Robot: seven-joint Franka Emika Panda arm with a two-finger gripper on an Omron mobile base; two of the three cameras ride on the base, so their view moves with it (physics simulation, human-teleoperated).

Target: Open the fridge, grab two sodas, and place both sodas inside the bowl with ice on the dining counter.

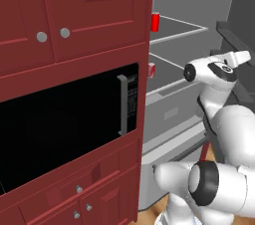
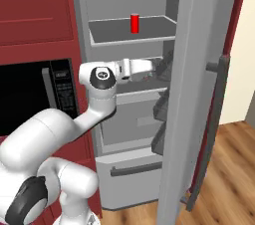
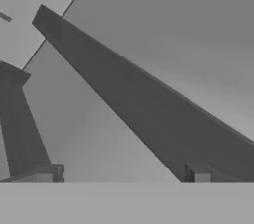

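The fridge [image 2: 129, 119] stands open, its grey door [image 2: 189, 94] swung out to the right. One red soda [image 2: 134, 23] stands upright on the upper glass shelf, also seen in the left base view [image 1: 155, 21]. A second soda [image 1: 151, 69] peeks out one shelf lower, half hidden by the cabinet edge. My arm reaches into the fridge at that lower shelf's height, and my gripper [image 2: 160, 68] sits close to the door's inner edge. In the hand view my gripper [image 3: 122, 174] is open with nothing between its fingertips [image 3: 47, 173]. The bowl with ice and the dining counter are out of view.
Dark red cabinets [image 1: 74, 15] and a black built-in microwave [image 1: 64, 119] flank the fridge on the left. The door's dark bar handle [image 2: 215, 114] juts out at the right. A dark bar [image 3: 149, 109] runs slantwise close in front of the hand. Wooden floor [image 2: 234, 169] lies to the right.
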